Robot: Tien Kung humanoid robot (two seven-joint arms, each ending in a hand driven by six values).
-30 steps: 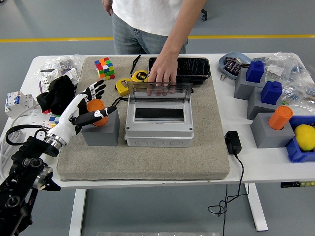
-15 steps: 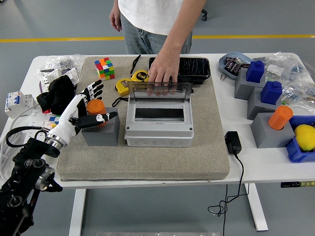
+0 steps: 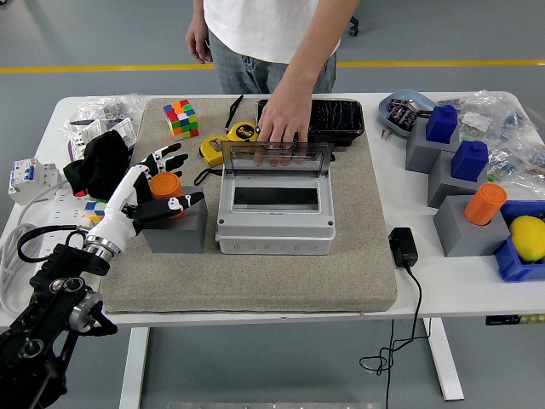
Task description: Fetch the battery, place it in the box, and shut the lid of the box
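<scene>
The battery (image 3: 164, 185) is an orange cylinder standing upright in a grey block (image 3: 175, 225) on the left of the beige mat. My left hand (image 3: 163, 181) reaches in from the lower left and brackets it: the fingers (image 3: 166, 158) are spread behind the cylinder and the thumb lies across the block in front, not closed tight. The grey box (image 3: 274, 220) sits mid-mat with its clear lid (image 3: 275, 159) tilted up at the back. A person's hand (image 3: 283, 129) rests on the lid's top edge and holds it open. My right arm is out of view.
Behind the block lie a Rubik's cube (image 3: 180, 117), a yellow tape measure (image 3: 228, 141) and a black tray (image 3: 334, 118). A black cloth (image 3: 100, 162) is left of my hand. At the right stand grey blocks with blue caps (image 3: 468, 159), another orange cylinder (image 3: 485, 203) and a power adapter (image 3: 402, 246).
My left forearm has shifted slightly and the thumb still lies across the battery's lower front. The person's body moved a little right; their hand stays on the lid.
</scene>
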